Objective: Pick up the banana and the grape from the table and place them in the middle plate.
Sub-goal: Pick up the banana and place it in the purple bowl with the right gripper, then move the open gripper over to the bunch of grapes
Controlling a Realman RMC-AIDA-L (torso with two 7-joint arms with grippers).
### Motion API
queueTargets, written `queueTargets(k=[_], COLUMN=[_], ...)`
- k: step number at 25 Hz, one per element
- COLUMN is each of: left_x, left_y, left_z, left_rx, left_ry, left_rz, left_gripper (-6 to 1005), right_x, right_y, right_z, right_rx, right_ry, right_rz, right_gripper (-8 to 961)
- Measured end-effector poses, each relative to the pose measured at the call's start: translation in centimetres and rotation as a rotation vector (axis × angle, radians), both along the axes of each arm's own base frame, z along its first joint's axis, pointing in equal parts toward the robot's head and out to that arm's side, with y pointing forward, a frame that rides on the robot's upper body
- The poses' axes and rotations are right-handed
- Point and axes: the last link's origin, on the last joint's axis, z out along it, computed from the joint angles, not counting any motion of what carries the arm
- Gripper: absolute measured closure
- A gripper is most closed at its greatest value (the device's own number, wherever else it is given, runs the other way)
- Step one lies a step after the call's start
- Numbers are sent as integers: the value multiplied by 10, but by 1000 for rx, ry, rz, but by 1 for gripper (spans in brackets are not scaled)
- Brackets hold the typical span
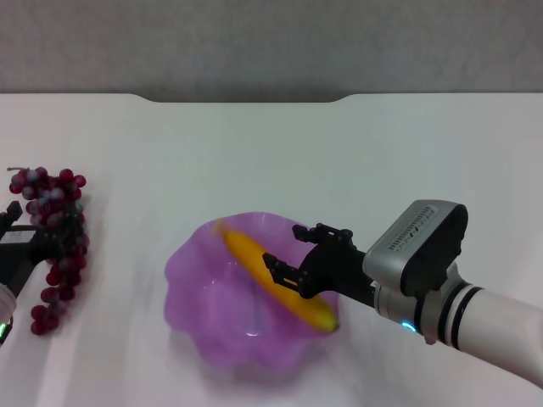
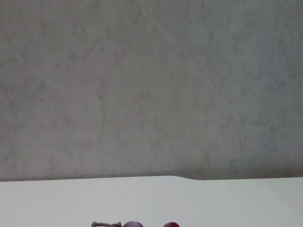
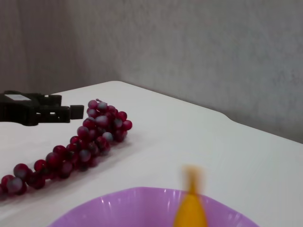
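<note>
Head view, centre-low: translucent purple plastic dish with wavy scalloped rim, the middle plate (image 1: pixel 191 280), sits on the plain white table (image 1: pixel 339 161). Curved yellow-orange banana (image 1: pixel 254 259) lies diagonally across its bowl, one end toward the plate's upper left rim, the other at the lower right rim.

Right gripper (image 1: pixel 287 259) reaches in from the lower right of the frame, over the plate's right half. Jaws bracket the banana's middle; a little daylight shows beside the fruit, so I read them as parted rather than clamped, though not with full certainty. Banana looks motion-smeared in the right wrist view (image 3: pixel 191 208), just above the purple rim (image 3: pixel 118 205).

Long bunch of dark red and purple grapes, the grape (image 1: pixel 55 242), lies at far left of the head frame, on the table, well apart from the plate. Left gripper (image 1: pixel 15 242) sits at the left edge just beside the bunch; fingers mostly out of sight, cannot tell their state. The right wrist view shows a black fingertip of that gripper (image 3: pixel 40 109) near the bunch's upper end (image 3: pixel 90 137).

Judgement: step in hand is releasing the banana. To do it well:
- open fully before lifting, so the fruit isn't dragged out
- withdraw upward, clear of the scalloped rim
- light plate may skid if nudged
</note>
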Motion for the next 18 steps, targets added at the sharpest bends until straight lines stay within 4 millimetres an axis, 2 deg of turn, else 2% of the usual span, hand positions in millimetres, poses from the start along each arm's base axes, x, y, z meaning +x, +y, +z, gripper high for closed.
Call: queueTargets(k=[2, 10, 14, 18], left_x=[0, -1, -3, -5], left_y=[0, -1, -3, -3], left_z=[0, 0, 0, -1], left_rx=[0, 1, -4, -13], left_ry=[0, 0, 1, 5], left_rz=[0, 3, 14, 25], left_gripper=[102, 103, 103, 103], right_x=[0, -5, -18, -13], right_y=[1, 6, 26, 41], right_z=[0, 4, 23, 47], right_rx=[2, 24, 135, 259], right_ry=[-2, 3, 5, 3], right_rz=[-7, 14, 64, 50], right_gripper=[274, 229, 218, 240])
